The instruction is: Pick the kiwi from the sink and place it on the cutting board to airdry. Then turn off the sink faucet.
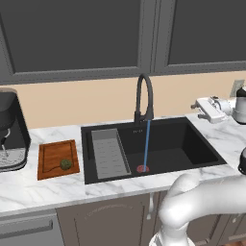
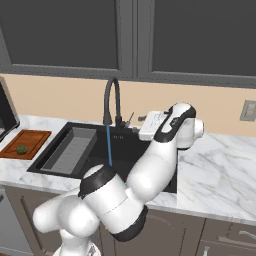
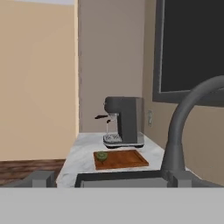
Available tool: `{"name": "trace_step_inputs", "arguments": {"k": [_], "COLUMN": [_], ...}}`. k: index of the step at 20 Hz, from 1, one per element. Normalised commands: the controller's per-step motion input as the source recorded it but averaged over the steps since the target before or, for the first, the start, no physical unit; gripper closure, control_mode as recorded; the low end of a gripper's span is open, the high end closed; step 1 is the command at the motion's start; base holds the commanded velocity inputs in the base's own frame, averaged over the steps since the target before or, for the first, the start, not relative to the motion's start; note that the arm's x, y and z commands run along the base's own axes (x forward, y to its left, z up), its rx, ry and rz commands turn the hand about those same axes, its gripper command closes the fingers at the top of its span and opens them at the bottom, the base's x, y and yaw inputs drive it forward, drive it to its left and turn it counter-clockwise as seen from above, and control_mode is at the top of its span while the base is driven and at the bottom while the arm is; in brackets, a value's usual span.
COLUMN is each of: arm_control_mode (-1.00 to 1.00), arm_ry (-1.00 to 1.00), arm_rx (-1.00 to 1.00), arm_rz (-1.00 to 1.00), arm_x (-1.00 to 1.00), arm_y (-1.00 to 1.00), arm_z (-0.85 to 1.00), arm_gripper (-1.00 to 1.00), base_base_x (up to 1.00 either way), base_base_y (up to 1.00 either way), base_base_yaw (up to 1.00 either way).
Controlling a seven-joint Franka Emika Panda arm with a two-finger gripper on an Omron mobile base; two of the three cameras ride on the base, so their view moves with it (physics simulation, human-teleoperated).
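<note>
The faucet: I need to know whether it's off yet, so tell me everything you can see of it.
The tall black gooseneck faucet stands upright on a black base at the back rim of the black recessed sink, before the beige wall. Its matte, metal-looking spout arches high and curves down over the basin. It is running: a thin blue stream falls straight to the red round drain. The white arm's end effector is just beside its base; contact cannot be told.

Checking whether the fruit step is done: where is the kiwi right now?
The kiwi lies on the cutting board, near its front right corner in the left base view, left of the sink and beside the coffee machine.
</note>
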Motion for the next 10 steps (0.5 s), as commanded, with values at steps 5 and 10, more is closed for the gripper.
{"name": "trace_step_inputs", "arguments": {"k": [5, 10], "arm_control_mode": [-1.00, -1.00], "arm_ry": [0.00, 0.00], "arm_rx": [0.00, -0.01], "arm_rz": [-0.03, -0.09], "arm_x": [0.11, 0.07], "arm_y": [0.00, 0.03], "arm_z": [-0.08, -0.10], "arm_gripper": [-1.00, -1.00], "base_base_x": [0.00, 0.00], "base_base_y": [0.00, 0.00], "base_base_yaw": [0.00, 0.00]}}
